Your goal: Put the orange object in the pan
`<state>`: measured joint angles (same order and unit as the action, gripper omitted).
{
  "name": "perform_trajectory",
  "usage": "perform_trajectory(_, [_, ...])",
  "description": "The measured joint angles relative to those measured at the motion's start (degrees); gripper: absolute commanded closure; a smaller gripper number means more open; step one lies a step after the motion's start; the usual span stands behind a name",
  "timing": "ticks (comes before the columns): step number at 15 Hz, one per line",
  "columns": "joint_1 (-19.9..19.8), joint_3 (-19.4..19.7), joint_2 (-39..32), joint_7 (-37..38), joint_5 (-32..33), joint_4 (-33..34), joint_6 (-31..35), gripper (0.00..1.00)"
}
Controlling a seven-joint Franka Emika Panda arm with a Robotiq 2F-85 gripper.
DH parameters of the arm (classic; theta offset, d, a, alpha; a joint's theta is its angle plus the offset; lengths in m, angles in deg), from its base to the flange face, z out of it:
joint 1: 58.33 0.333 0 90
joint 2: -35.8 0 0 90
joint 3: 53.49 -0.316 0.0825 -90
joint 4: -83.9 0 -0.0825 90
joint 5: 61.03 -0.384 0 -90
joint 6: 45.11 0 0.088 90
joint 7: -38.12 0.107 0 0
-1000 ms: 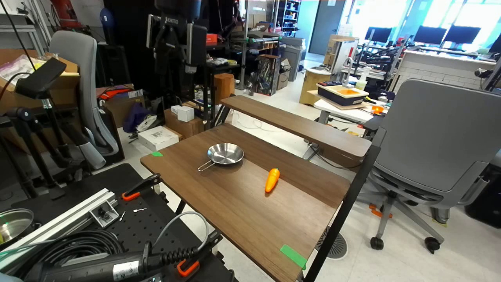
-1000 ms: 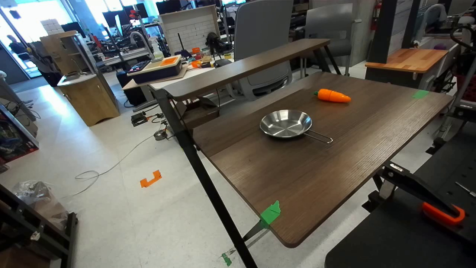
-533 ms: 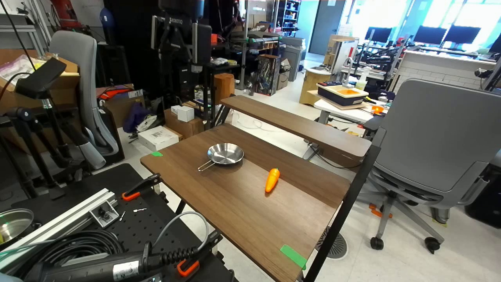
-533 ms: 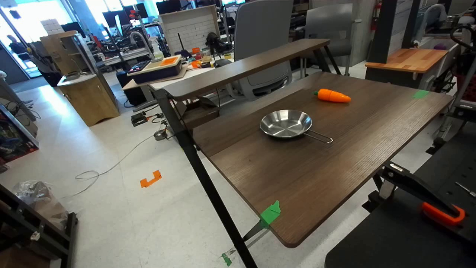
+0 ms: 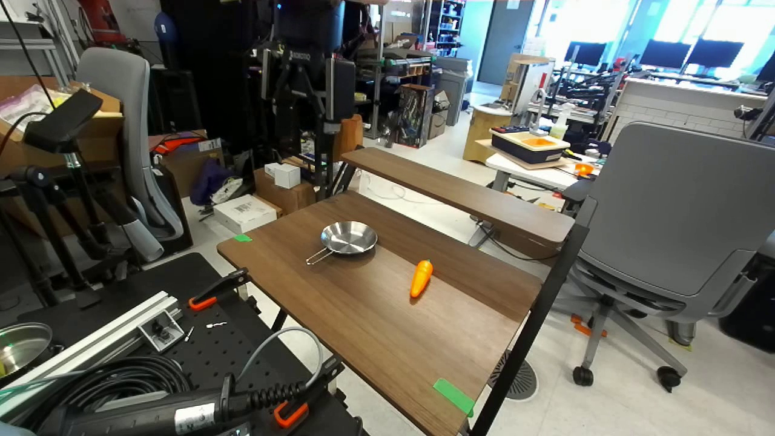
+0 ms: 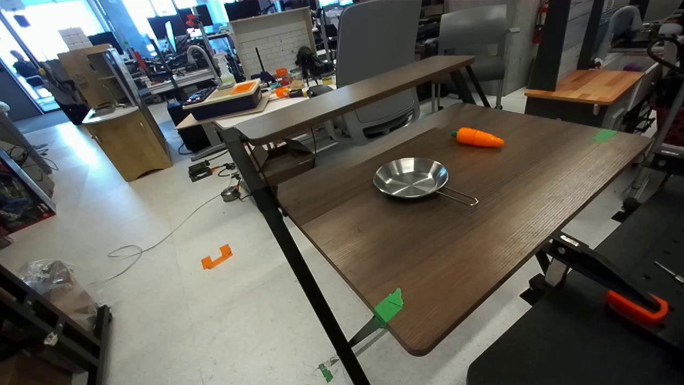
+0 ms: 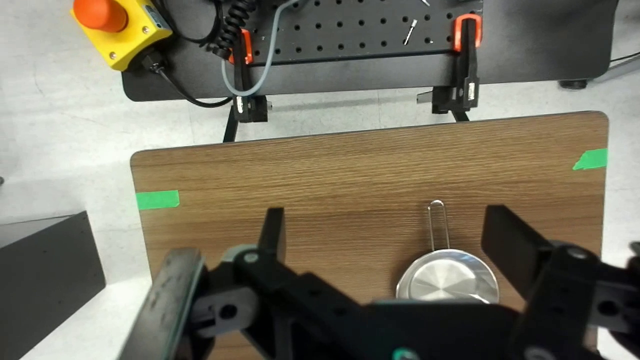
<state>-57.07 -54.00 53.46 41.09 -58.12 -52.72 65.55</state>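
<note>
- Carrot (image 6: 479,137) lies on its side on the table (image 5: 375,315), well apart from the pan (image 6: 410,178), its green end toward the raised shelf (image 5: 460,192), as both exterior views show; the pick looks not yet made
- Claw (image 7: 385,222) hangs high, touching neither, its fingers (image 7: 510,245) spread wide and holding nothing
- Sight is the first worry: the carrot does not show in the wrist view, perhaps covered by the claw itself, and a descent judged from there alone could land beside it or press a finger down on top
- Rolling may come next: the body looks round and narrows to a tip, so a grip taken off-centre or close to that tip could spin it or squeeze it loose
- Shelf runs above one long edge of the table, on the carrot's green side, and a claw swinging low from there could strike it
- Pan sits level and shallow, handle (image 7: 430,225) turned away from the shelf; a carrot let go too high or off-centre could bounce or roll back out, and a low pass could shove the pan along, for it looks light and nothing visibly holds it down
</note>
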Motion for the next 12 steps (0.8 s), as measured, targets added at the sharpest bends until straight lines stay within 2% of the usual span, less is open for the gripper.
perform_trajectory(5, [-2.6,1.1,-2.9,0.0,0.6,0.7,1.9,0.00])
perform_trajectory(12, [-4.3,3.3,-6.9,0.0,1.1,4.5,2.0,0.00])
